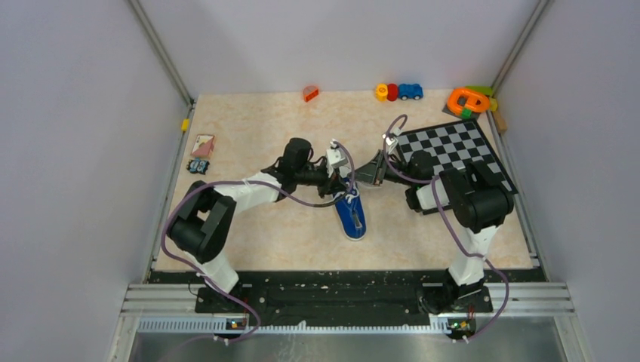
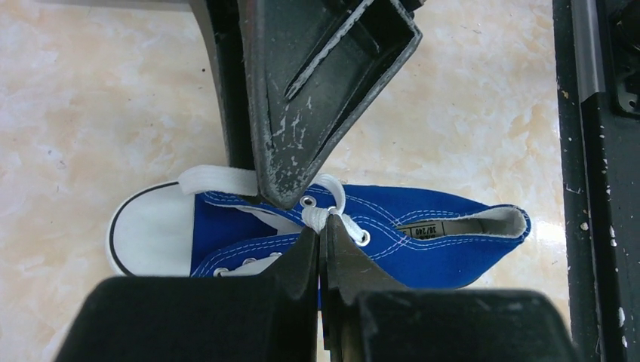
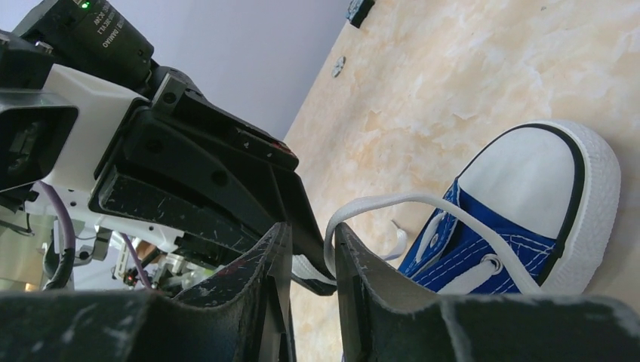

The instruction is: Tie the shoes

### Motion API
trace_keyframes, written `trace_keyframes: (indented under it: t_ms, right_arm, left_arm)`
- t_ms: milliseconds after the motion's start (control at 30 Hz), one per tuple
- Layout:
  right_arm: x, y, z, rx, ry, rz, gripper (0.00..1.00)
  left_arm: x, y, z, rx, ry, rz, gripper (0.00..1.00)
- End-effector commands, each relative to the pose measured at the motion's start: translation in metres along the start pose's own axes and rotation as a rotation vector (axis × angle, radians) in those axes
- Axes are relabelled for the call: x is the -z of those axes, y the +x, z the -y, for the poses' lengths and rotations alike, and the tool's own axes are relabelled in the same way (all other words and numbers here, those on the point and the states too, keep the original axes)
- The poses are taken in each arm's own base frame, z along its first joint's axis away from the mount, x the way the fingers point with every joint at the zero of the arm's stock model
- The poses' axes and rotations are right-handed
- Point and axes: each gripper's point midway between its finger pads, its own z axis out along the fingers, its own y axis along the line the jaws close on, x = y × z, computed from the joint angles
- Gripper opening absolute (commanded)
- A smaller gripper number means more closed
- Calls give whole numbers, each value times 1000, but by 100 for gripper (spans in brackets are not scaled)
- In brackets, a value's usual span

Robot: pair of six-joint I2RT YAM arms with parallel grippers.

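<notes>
Between the left tool's (image 2: 321, 230) fingers, the blue sneaker's (image 2: 423, 226) white lace (image 2: 318, 217) is pinched tight; the right tool (image 3: 311, 234) is partly open at a lace loop (image 3: 392, 198) alongside.

Both arms reach inward, left end effector (image 2: 321, 238) pinched shut and right end effector (image 3: 311, 231) partly open, tips close.

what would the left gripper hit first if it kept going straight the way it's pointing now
The white lace crossing on the small blue canvas sneaker; the tips of the left gripper are at it. Just past that sits a black finger of the right gripper, though depth is unclear.
</notes>
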Motion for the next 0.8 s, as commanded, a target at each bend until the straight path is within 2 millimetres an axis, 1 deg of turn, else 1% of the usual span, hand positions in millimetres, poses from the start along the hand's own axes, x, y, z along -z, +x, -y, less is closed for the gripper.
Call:
trace_keyframes:
  t_ms: [0, 233, 533, 767]
  right_arm:
    - [2, -7, -1, 68, -25, 15, 30]
    - [2, -3, -1, 64, -29, 9, 31]
    - [4, 2, -4, 50, -56, 1, 33]
    - [5, 3, -6, 50, -62, -1, 31]
  left_arm:
    - [-4, -17, 3, -71, 43, 18, 0]
    - [-6, -20, -1, -78, 38, 11, 0]
    - [-9, -17, -7, -70, 25, -5, 0]
    - [-10, -18, -9, -65, 27, -8, 0]
